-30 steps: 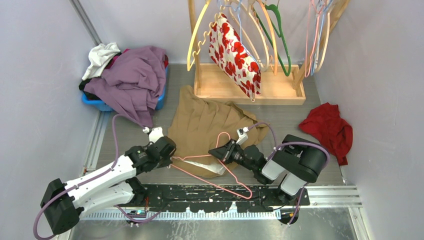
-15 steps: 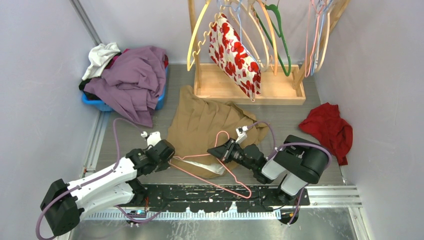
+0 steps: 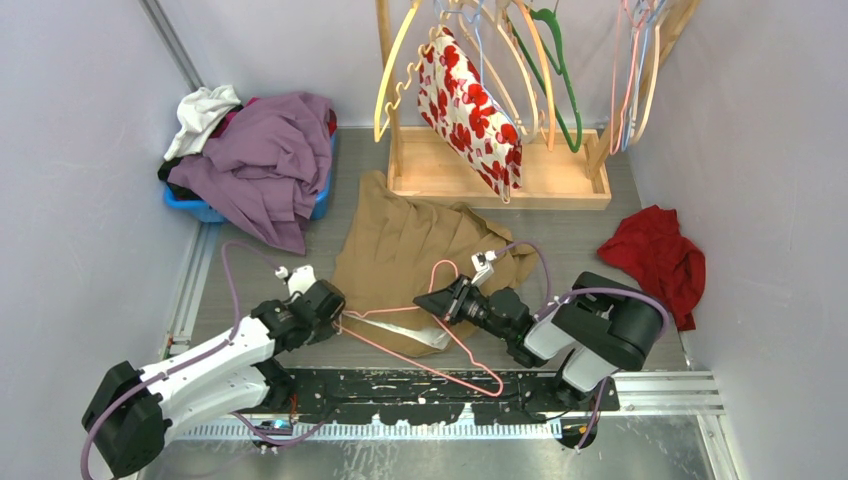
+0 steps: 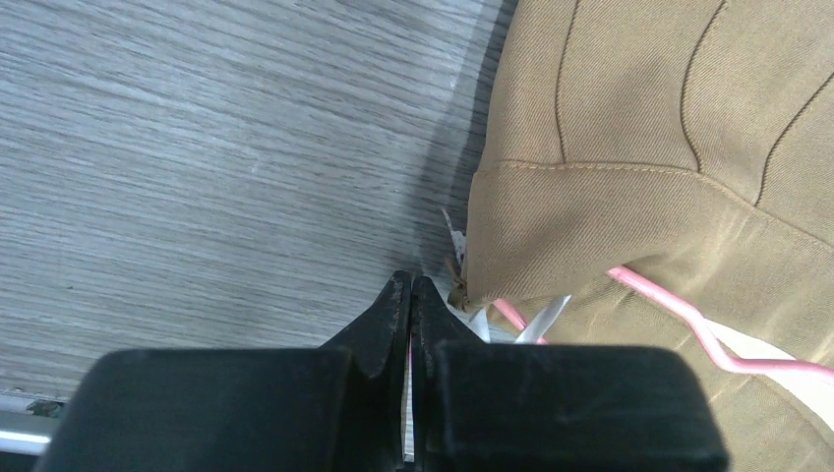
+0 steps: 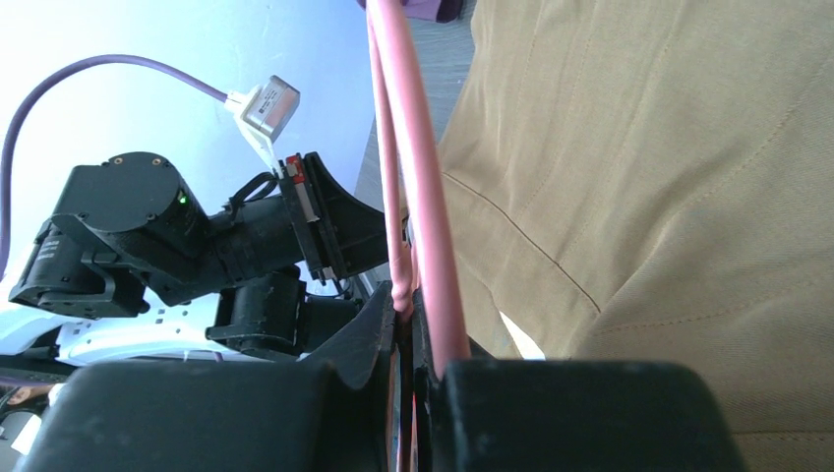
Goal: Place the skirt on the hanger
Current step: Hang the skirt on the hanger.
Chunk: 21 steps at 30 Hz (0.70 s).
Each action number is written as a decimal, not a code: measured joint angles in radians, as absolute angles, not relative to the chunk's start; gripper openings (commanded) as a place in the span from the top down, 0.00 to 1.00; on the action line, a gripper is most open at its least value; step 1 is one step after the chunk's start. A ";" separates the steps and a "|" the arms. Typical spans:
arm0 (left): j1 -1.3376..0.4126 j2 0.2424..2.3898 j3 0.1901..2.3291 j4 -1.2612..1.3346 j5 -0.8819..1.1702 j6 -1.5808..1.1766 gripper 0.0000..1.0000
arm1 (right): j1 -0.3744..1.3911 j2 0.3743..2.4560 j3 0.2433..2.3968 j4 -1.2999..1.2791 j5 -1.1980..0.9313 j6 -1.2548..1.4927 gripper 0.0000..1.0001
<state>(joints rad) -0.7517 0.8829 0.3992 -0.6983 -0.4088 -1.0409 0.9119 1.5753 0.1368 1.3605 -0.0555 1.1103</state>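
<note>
Across the grey table (image 3: 570, 240), a wooden rack (image 3: 500, 185) is set at the far edge, hung with spare hangers and a red-and-white floral garment (image 3: 470, 110). At the far left, a blue basket (image 3: 200, 210) is heaped with clothes, a purple garment (image 3: 265, 160) draped over its side. The tan skirt (image 3: 400, 250) is spread flat in the middle of the table, between the rack's base and the two arms, its waistband turned toward the arms. A crumpled red cloth (image 3: 655, 260) is seen well apart on the right. A pink hanger (image 5: 423, 197) is laid across the near end of the skirt, its wire tucked under a fold of the waistband, its lower corner reaching onto bare table. The right fingers (image 5: 393, 320) are closed on the hanger's wire below the hook. The left fingers (image 4: 403, 295) are pressed fully together at the waistband's corner, beside the hanger's left tip; whether anything is pinched between them cannot be told.
</note>
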 measured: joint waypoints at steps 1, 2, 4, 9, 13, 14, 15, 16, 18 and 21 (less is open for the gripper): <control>-0.750 0.883 0.399 -0.696 -0.409 -1.041 1.00 | 0.912 1.571 0.137 1.361 -0.056 1.110 0.99; -0.749 0.883 0.398 -0.693 -0.409 -1.041 1.00 | 0.912 1.566 0.137 1.360 -0.057 1.110 0.99; -0.744 0.883 0.398 -0.688 -0.409 -1.041 1.00 | 0.912 1.557 0.137 1.360 -0.058 1.110 0.99; -0.741 0.884 0.398 -0.683 -0.408 -1.040 1.00 | 0.912 1.542 0.137 1.361 -0.059 1.111 0.99; -0.738 0.884 0.398 -0.680 -0.408 -1.040 1.00 | 0.912 1.547 0.141 1.361 -0.059 1.111 0.99; -0.737 0.884 0.398 -0.680 -0.408 -1.040 1.00 | 0.912 1.549 0.142 1.361 -0.058 1.111 0.99; -0.737 0.884 0.398 -0.678 -0.408 -1.040 1.00 | 0.912 1.551 0.142 1.361 -0.058 1.111 0.99; -0.737 0.884 0.398 -0.677 -0.408 -1.040 1.00 | 0.912 1.551 0.142 1.360 -0.057 1.110 0.99; -0.735 0.884 0.398 -0.677 -0.408 -1.040 1.00 | 0.912 1.551 0.142 1.361 -0.052 1.109 0.99; -0.731 0.884 0.398 -0.677 -0.408 -1.040 1.00 | 0.912 1.547 0.142 1.360 -0.041 1.102 0.99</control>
<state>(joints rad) -0.7307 0.8837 0.3977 -0.6765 -0.4076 -1.0405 0.9123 1.5467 0.1425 1.3598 -0.0414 1.1015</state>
